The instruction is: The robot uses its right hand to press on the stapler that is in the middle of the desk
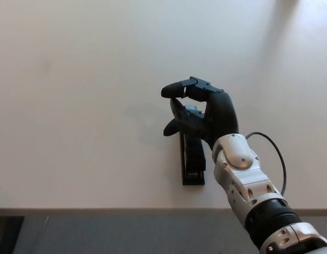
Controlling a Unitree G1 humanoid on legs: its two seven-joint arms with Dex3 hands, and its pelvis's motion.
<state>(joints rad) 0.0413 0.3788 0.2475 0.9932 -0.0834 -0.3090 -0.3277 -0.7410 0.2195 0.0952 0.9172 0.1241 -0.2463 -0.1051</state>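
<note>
The black right hand [203, 114] covers the far end of the slim black stapler [193, 161]; contact between them is unclear.
</note>
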